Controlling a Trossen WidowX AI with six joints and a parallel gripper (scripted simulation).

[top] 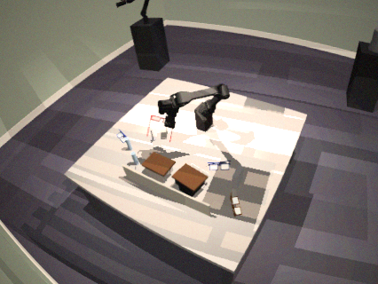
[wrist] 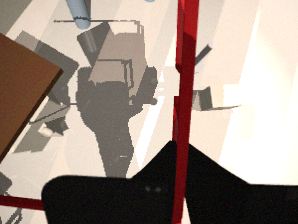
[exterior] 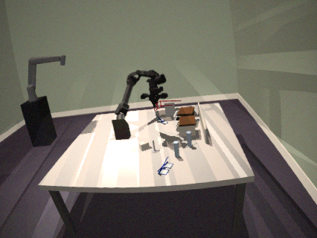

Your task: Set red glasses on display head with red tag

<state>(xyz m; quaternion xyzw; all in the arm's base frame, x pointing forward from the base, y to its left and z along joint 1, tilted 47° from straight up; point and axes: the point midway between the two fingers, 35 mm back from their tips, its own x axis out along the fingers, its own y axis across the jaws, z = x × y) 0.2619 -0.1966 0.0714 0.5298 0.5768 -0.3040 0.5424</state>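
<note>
The red glasses [top: 170, 136] [exterior: 172, 100] [wrist: 187, 75] are held in the air above the table. My gripper [top: 169, 126] [exterior: 155, 106] [wrist: 177, 147] is shut on their front frame, which runs between the fingertips in the wrist view. Both temples stretch away from the gripper, toward the side of the brown-topped shapes. Two brown slanted tops [top: 159, 163] [top: 190, 177] [exterior: 187, 120] [wrist: 25, 90] stand side by side, apart from the glasses. No face, nose, ears or red tag can be made out, so I cannot tell which head is the tagged one.
A long low wall [top: 164, 189] [exterior: 203, 124] stands beside the brown tops. Two pale blue posts [exterior: 176, 149] [exterior: 189, 138] stand near blue glasses [exterior: 165, 166]. Other blue glasses [top: 219, 166] and brown glasses [top: 236, 208] lie elsewhere. A small block [exterior: 144, 146] and thin post [exterior: 154, 146] stand nearby.
</note>
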